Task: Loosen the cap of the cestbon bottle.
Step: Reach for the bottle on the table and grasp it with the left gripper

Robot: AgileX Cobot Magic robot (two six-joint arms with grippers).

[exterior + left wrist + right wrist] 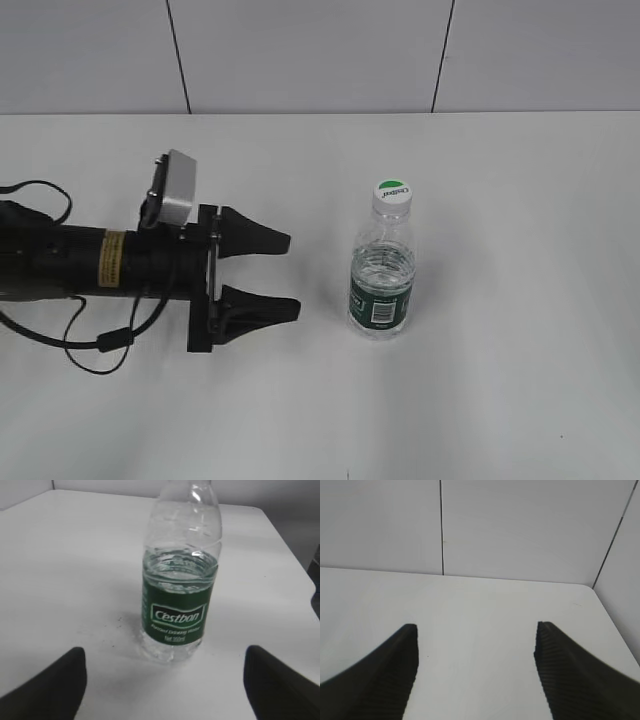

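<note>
The cestbon bottle (382, 275) stands upright on the white table, clear with a dark green label band. Its white cap (393, 194) with a green top sits on the neck. My left gripper (292, 276) hovers low over the table left of the bottle, jaws open and empty, pointing at it with a small gap. In the left wrist view the bottle (178, 580) stands just ahead between the open fingertips (165, 665); the cap is cut off at the top. My right gripper (476, 635) is open and empty over bare table; it does not show in the exterior view.
The white table (520, 380) runs to a grey panelled wall at the back. In the right wrist view the table's far right corner (587, 587) meets the wall. A black cable (95, 345) loops by the left arm.
</note>
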